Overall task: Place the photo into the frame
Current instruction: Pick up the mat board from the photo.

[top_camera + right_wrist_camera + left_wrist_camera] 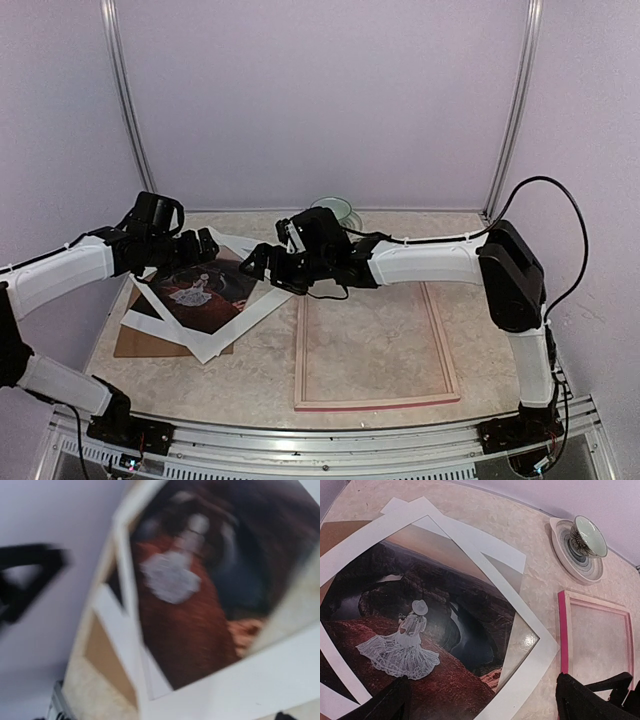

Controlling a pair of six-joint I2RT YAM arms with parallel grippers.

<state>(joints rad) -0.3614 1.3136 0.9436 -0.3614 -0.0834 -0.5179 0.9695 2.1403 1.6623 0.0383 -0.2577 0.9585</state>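
The photo (pixel 205 288) lies face up at the left, a dark print of a figure in a white dress, under a skewed white mat border (pixel 255 308). It fills the left wrist view (pixel 420 615) and shows blurred in the right wrist view (pixel 200 595). The frame (pixel 375 400) lies flat to the right, its pale wood back up, with a pink edge showing in the left wrist view (pixel 563 630). My left gripper (pixel 200 245) hovers open over the photo's far edge; its fingers (pixel 580 700) are wide apart. My right gripper (pixel 262 265) hovers open above the mat's right corner.
A brown backing board (pixel 140 338) lies under the mat and photo at the left, also in the right wrist view (pixel 107 660). A cup on a saucer (pixel 582 542) stands at the back of the table (pixel 400 225). Walls close in on three sides.
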